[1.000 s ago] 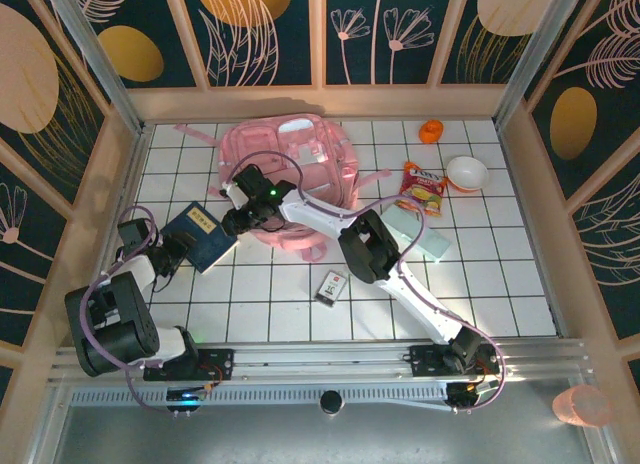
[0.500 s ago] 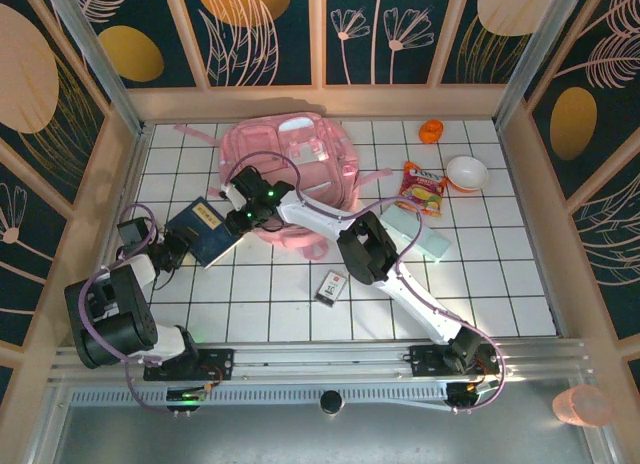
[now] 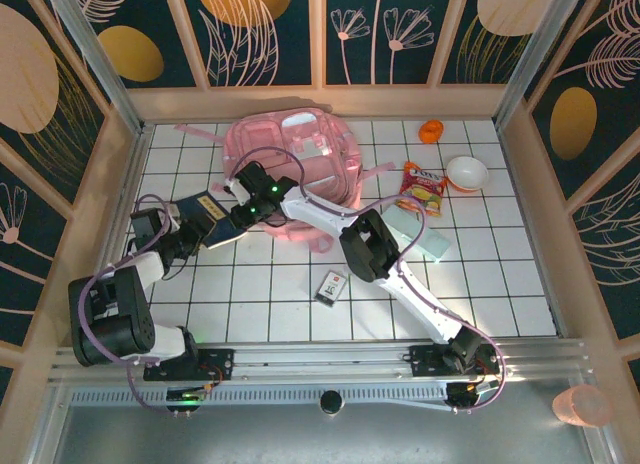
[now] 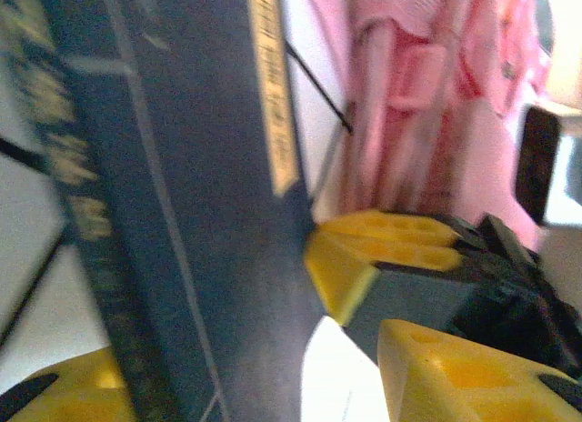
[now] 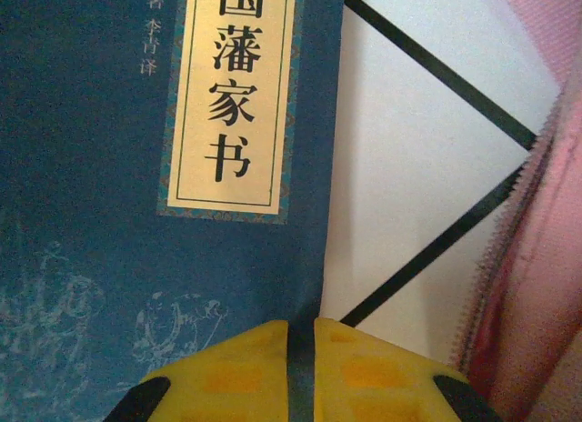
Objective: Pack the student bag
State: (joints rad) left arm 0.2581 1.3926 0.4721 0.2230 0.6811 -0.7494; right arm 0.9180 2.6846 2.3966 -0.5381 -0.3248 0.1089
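Student bag (image 3: 300, 149): a large pink fabric backpack lying flat on the tiles, just beyond the right gripper (image 3: 243, 212). Its zip-toothed edge runs close beside that gripper's fingers.
Handling: judged light and limp, with no stiff wall. The mouth is likely to sag shut unless it is held open. The cloth is neither slippery nor fragile.
Where to hold: the zip-lined rim of the opening or a strap, where a pinch gathers a firm fold. A grip on a flat panel would probably only bunch the fabric.
Right gripper: fingers drawn to a thin slit, apparently pinching the edge of the blue book (image 3: 205, 222).
Left gripper (image 3: 183, 236): jaws spread wide with the book between them. A strip of white shows between the cover and one finger, and contact on the other side cannot be told.
Surface: white tiled table (image 3: 260, 304) with dark grid lines, hard and smooth. The bag would likely slide on it if pushed.
Room: open tiles lie on the near side of both grippers. The wooden side wall (image 3: 95, 214) stands near the left gripper's outer side. A snack packet (image 3: 422, 187) and a white bowl (image 3: 466, 172) lie well apart, beyond the right arm's elbow.
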